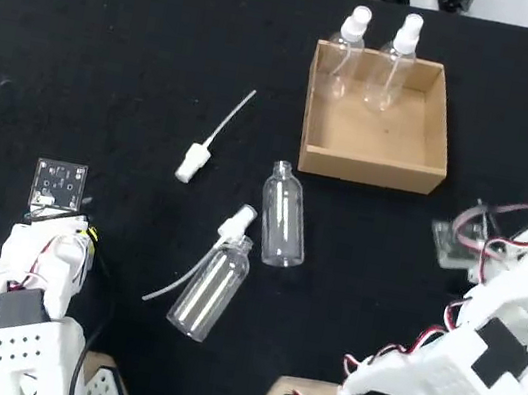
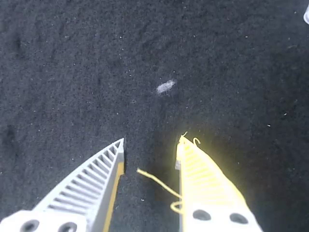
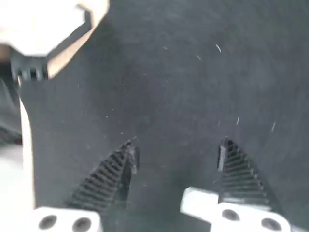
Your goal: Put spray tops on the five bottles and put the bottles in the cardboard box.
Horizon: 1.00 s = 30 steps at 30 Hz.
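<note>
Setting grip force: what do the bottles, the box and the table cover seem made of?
The bottles look like clear glossy plastic: the dark table cover shows through and highlights run along them; glass cannot be ruled out. The box looks like matte brown cardboard, its walls flat and without shine. The table cover looks like dull black cloth or felt, flecked with pale lint.

A pale object is cut off by the left wrist view's edge, unidentified. Whether one spray top touches the bottle beside it cannot be told.
</note>
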Each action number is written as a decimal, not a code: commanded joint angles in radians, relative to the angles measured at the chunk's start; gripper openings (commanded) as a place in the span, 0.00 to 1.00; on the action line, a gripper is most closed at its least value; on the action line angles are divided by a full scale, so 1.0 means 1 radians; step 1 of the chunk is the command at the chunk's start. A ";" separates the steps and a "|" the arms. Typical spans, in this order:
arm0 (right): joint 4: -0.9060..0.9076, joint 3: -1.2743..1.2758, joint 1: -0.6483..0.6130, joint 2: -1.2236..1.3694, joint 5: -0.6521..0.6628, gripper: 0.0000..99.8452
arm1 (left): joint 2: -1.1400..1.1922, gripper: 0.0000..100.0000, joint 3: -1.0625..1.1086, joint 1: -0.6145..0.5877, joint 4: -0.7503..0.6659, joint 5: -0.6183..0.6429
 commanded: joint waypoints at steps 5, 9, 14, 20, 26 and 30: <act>0.032 0.025 -0.046 -0.136 0.167 0.20 | -0.009 0.17 0.024 0.013 0.009 -0.008; 0.032 0.025 -0.052 -0.140 0.167 0.20 | -0.009 0.17 0.024 0.013 0.009 -0.008; 0.032 0.021 -0.048 -0.140 0.072 0.19 | -0.009 0.17 0.024 0.013 0.009 -0.008; 0.028 0.021 -0.077 -0.140 -0.453 0.19 | -0.009 0.17 0.024 0.013 0.009 -0.008; -0.049 0.018 -0.071 -0.142 -1.115 0.19 | -0.009 0.17 0.024 0.013 0.009 -0.008; -0.275 0.018 -0.029 -0.143 -1.623 0.19 | -0.009 0.17 0.024 0.013 0.009 -0.008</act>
